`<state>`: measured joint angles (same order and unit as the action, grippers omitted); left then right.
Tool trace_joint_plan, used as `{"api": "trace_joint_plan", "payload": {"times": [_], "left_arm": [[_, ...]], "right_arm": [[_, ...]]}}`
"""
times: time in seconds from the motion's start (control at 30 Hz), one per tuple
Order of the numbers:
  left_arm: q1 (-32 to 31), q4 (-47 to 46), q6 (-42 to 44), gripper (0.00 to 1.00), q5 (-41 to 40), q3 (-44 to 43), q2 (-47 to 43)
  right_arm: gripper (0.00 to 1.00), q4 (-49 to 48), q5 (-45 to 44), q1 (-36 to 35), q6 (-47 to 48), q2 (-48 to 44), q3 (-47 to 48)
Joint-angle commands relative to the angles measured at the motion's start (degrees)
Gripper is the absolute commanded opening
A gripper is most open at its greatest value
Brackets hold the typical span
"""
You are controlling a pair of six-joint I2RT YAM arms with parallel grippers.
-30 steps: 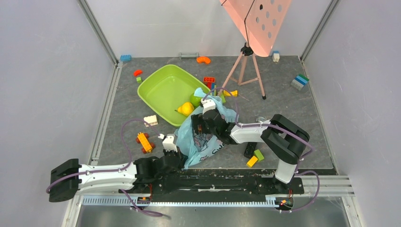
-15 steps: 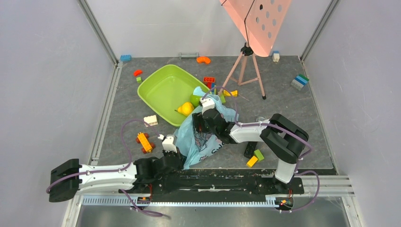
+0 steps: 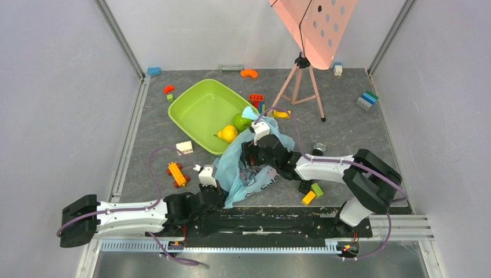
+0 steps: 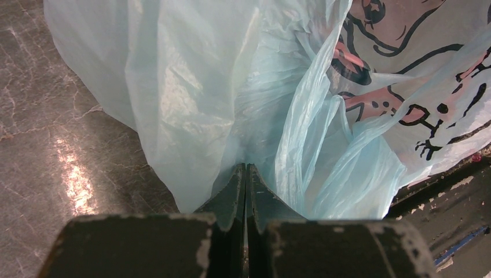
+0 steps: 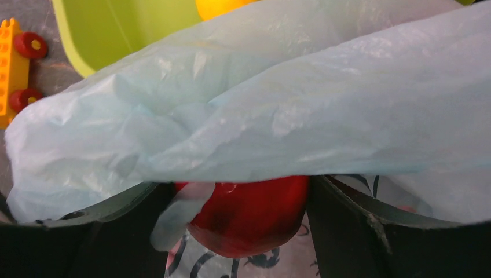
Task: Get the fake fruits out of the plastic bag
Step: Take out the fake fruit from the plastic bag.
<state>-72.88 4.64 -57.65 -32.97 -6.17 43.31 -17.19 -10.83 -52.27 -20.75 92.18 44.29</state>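
The light-blue plastic bag [image 3: 246, 171] with cartoon prints lies crumpled at the table's near middle. My left gripper [image 3: 215, 183] is shut on the bag's near edge; in the left wrist view its fingers [image 4: 245, 169] pinch the film [image 4: 289, 87]. My right gripper [image 3: 255, 152] reaches into the bag's mouth. It is shut on a red round fruit [image 5: 249, 214] under a fold of the bag [image 5: 289, 116]. A yellow fruit [image 3: 227, 133] and a green apple [image 3: 241, 121] lie in the lime-green tub [image 3: 200, 107]. The second red fruit is hidden.
An orange-yellow toy car [image 3: 178, 174] and a white block [image 3: 185, 147] lie left of the bag. Green and yellow blocks [image 3: 312, 194] lie under the right arm. A tripod [image 3: 301, 81] holding a pink perforated board stands at the back right. Loose blocks lie along the back edge.
My right arm has swung its elbow to the right and drawn the gripper back a little inside the bag. The bag's top has pulled off the tub rim, so the green apple shows more. The left arm is still.
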Motion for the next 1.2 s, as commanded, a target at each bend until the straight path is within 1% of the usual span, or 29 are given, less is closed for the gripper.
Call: {"api": "trace_joint_plan", "payload": {"times": [0.0, 0.33, 0.57, 0.73, 0.9, 1.17], "left_arm": [[-0.15, 0.46, -0.87, 0.03, -2.89, 0.02, -0.58], [-0.13, 0.72, -0.80, 0.03, -2.80, -0.15, -0.56], [-0.11, 0.80, -0.86, 0.03, -2.71, -0.07, -0.34], [-0.15, 0.72, -0.83, 0.03, -2.80, -0.15, -0.21], [-0.13, 0.72, -0.44, 0.03, -2.80, -0.58, -0.05], [-0.15, 0.24, -0.27, 0.03, -2.89, -1.03, 0.68]], "right_arm": [[0.64, 2.82, 3.53, 0.15, 1.39, -5.26, -2.32], [0.65, 9.37, 6.41, 0.07, 1.42, -17.51, -7.61], [0.65, 13.31, 7.99, 0.06, 1.23, -25.56, -9.61], [0.65, 14.14, 10.65, 0.06, 2.07, -30.39, -10.44], [0.65, 14.39, 17.12, 0.08, 2.95, -33.61, -9.61], [0.65, 19.49, 21.92, -0.16, 3.77, -35.73, -4.85]]}}
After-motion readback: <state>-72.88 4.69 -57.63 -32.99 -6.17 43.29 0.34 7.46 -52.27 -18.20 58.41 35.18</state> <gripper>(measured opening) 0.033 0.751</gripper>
